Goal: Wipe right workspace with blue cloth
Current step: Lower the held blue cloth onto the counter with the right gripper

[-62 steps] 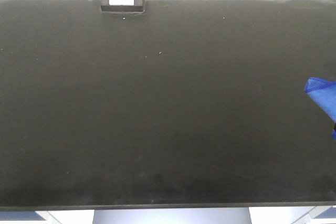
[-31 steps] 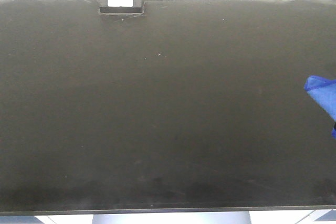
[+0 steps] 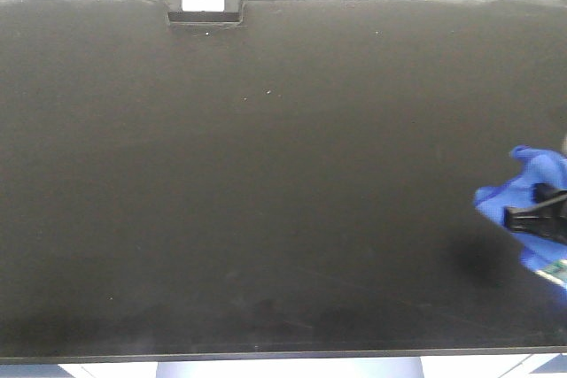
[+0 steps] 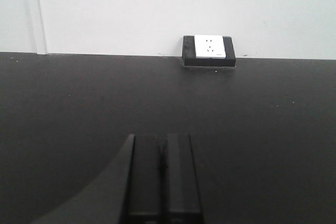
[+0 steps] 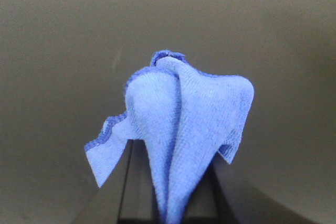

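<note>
Front camera overhead; right wrist camera views right workspace (image 4: 262,129).

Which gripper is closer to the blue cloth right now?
Right. The right gripper has its jaws shut on the blue cloth; the left gripper, jaws shut, faces the white-faced box, no cloth in its view.

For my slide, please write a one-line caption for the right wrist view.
Right gripper shut on the bunched blue cloth, with the dark right workspace blurred behind.
</note>
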{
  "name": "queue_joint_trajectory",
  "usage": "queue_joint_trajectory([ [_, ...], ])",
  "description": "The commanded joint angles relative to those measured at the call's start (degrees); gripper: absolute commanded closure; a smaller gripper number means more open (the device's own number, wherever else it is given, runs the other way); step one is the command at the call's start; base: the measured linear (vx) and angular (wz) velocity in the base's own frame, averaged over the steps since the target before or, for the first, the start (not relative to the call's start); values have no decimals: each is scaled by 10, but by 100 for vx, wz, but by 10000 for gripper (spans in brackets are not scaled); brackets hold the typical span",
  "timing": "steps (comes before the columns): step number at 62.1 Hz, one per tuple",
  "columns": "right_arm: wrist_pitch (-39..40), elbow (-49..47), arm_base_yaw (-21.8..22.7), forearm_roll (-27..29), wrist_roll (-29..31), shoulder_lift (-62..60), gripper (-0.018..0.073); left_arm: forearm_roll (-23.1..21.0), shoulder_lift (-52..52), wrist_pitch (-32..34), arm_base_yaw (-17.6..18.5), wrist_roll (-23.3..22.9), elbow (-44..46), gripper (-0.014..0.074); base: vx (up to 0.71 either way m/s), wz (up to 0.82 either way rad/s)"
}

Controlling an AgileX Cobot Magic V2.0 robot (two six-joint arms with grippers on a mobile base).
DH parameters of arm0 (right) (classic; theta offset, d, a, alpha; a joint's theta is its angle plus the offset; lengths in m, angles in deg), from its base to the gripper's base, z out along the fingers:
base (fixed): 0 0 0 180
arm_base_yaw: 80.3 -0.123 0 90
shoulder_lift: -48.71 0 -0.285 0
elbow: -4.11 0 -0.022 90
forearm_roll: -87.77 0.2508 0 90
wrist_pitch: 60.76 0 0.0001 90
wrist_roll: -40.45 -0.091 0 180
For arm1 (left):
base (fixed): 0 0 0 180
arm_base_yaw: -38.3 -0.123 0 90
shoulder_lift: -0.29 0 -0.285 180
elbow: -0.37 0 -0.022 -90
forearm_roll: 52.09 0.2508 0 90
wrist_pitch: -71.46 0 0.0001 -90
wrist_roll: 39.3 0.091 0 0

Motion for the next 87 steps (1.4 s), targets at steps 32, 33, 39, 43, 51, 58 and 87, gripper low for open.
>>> queue_joint_trajectory([
  [32, 286, -34, -296, 70, -33, 269, 561, 1, -9, 46, -3, -5, -18, 602, 0, 0],
  [33, 288, -37, -317, 75, -34, 272, 561, 1, -9, 46, -3, -5, -18, 602, 0, 0],
  [39, 291, -55, -376, 91, -21, 289, 559, 1, -9, 46, -3, -5, -18, 602, 0, 0],
  [43, 292, -59, -379, 111, -12, 292, 559, 1, -9, 46, -3, -5, -18, 602, 0, 0],
  [51, 277, -59, -325, 193, 25, 292, 559, 1, -9, 46, -3, -5, -18, 602, 0, 0],
  [58, 234, -59, -223, 247, 100, 292, 559, 1, -9, 46, -3, -5, -18, 602, 0, 0],
  [87, 180, -59, 68, 270, 187, 292, 559, 1, -9, 46, -3, -5, -18, 602, 0, 0],
])
